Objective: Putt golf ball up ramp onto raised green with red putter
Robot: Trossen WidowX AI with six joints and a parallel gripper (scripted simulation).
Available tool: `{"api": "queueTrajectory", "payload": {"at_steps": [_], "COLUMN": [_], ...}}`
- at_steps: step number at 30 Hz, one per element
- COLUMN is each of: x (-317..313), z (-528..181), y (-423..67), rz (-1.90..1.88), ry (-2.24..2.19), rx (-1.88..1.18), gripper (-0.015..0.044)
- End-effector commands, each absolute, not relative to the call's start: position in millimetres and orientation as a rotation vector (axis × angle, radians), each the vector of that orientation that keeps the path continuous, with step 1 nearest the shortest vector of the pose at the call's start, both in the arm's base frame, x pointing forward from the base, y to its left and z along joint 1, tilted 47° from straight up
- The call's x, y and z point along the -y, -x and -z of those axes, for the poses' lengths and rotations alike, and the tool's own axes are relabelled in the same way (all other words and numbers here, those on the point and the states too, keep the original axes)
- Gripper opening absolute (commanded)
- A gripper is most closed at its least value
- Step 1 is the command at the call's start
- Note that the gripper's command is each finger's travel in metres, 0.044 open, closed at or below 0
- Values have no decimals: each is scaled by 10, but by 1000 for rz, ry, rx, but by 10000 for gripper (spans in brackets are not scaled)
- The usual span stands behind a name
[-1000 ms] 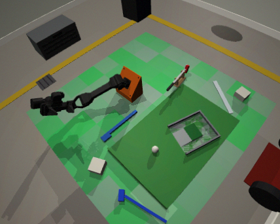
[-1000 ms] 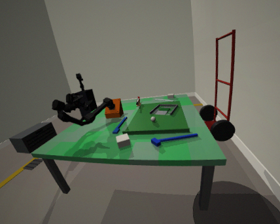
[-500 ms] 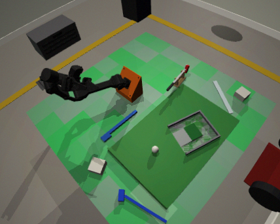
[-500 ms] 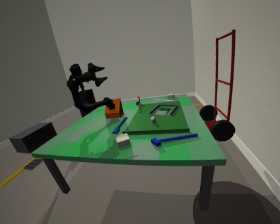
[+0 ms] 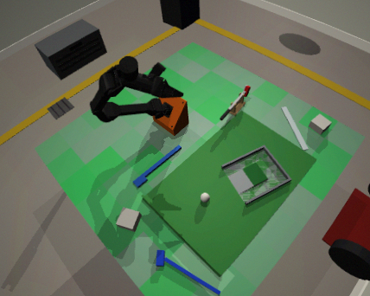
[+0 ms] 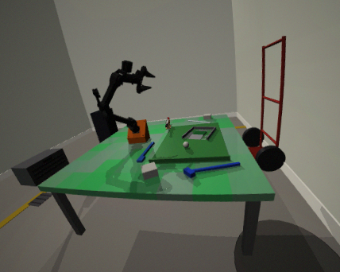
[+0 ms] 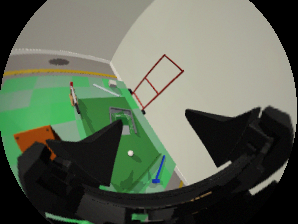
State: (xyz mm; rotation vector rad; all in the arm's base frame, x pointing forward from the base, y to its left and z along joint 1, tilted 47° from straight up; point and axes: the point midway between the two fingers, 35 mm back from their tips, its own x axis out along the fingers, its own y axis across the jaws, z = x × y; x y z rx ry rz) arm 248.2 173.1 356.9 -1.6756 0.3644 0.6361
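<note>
We see the gripper (image 5: 171,82) open above the orange block (image 5: 173,114); red putter (image 5: 236,104) seemingly propped, golf ball (image 5: 205,197) on green mat (image 5: 213,225).

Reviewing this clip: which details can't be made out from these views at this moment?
- Red putter: top view, too small to tell how its stand holds it.
- Raised green: exterior view, interior hidden by its low walls and angle.
- Hand truck: top view, cut off by the right edge.
- Table: wrist view, lower part blocked by the open end effector.
</note>
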Motion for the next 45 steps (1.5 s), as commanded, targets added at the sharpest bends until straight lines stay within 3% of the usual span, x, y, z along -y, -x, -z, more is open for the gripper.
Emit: {"api": "queueTrajectory", "payload": {"at_steps": [1,15,28,45], "x": [-2014,-2235,-1556,-1309], "z": [-2980,-862,987,1372], "y": [-2752,-3082,-2498,-2391], "rz": [-709,-886,-972,-975], "ry": [1691,1699,1633,1621], "rx": [-504,-995,-1532,-1600], "gripper": [440,440,440,440]}}
